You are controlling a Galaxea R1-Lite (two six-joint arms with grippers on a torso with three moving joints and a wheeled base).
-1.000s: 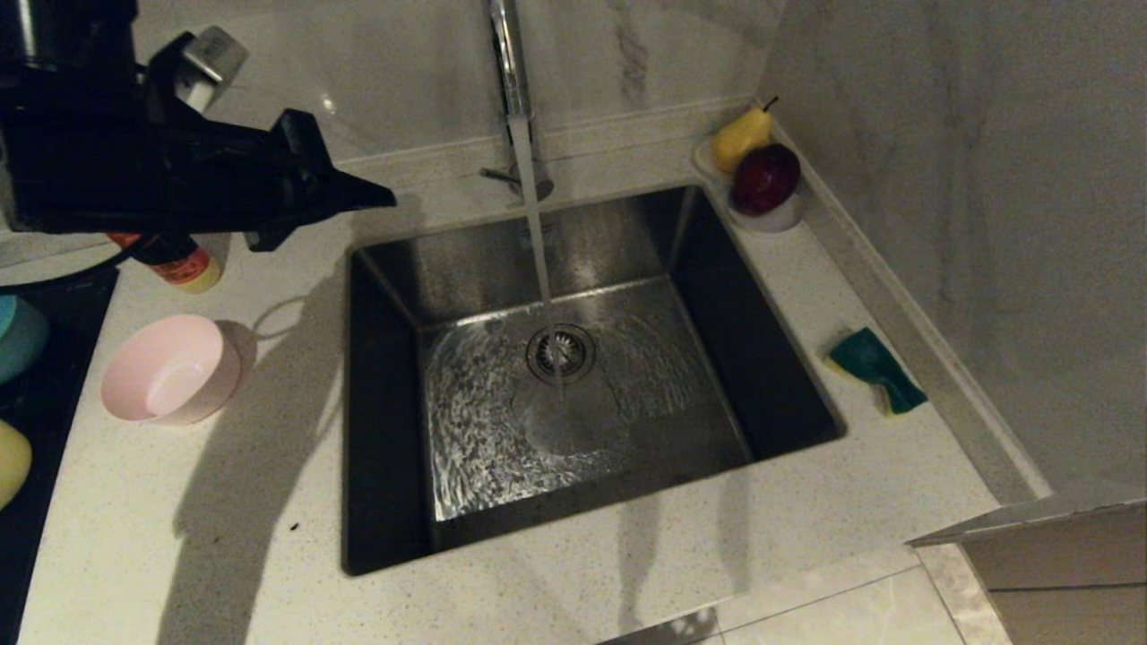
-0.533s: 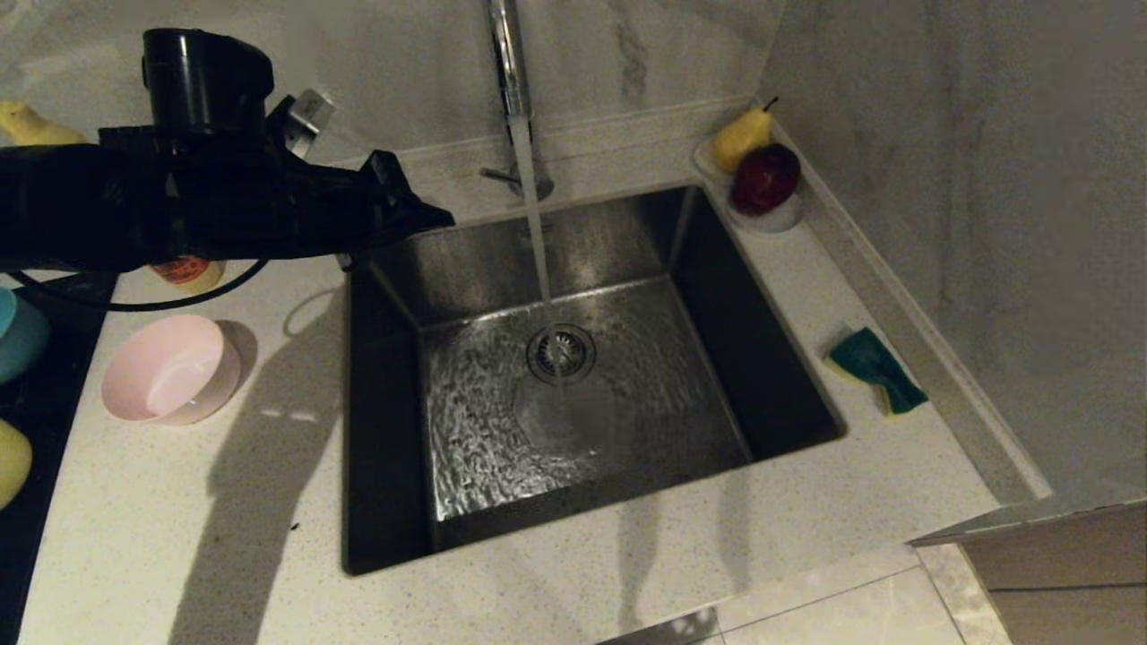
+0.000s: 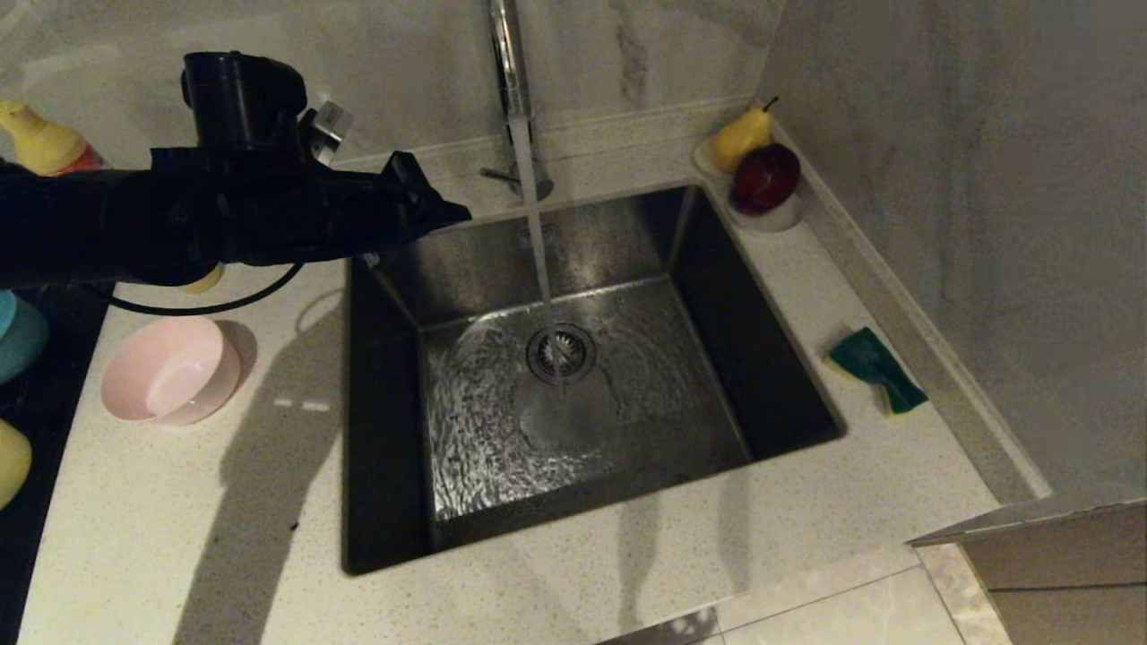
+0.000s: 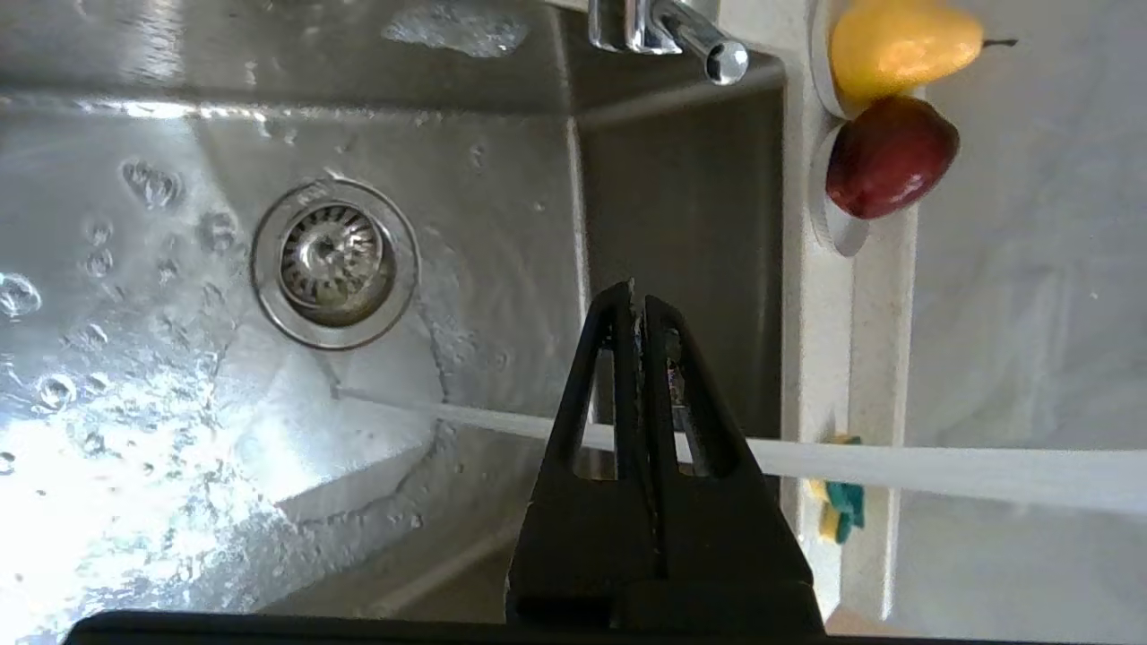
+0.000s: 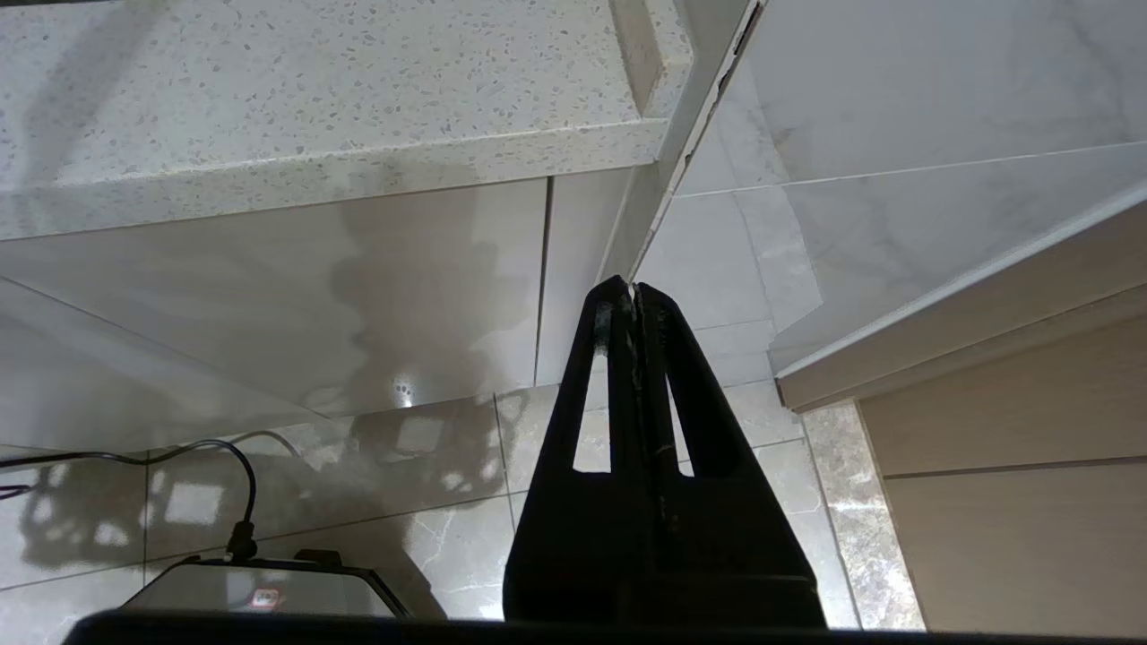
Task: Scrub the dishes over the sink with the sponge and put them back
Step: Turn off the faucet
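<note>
Water streams from the chrome tap [image 3: 506, 54] into the steel sink [image 3: 556, 403] as the left gripper [image 3: 452, 215], jaws clenched on nothing, hangs over the basin's rear left corner. The green-faced sponge [image 3: 874, 367] lies on the bench right of the sink; the pink bowl [image 3: 170, 369] sits on the left, with the blue bowl [image 3: 16, 336] and yellow bowl [image 3: 11, 461] at the frame's edge. The right gripper [image 5: 634, 291], jaws clenched, hangs parked above bench level. Risk: the arm could cross the running stream, splashing water onto the wrist.
</note>
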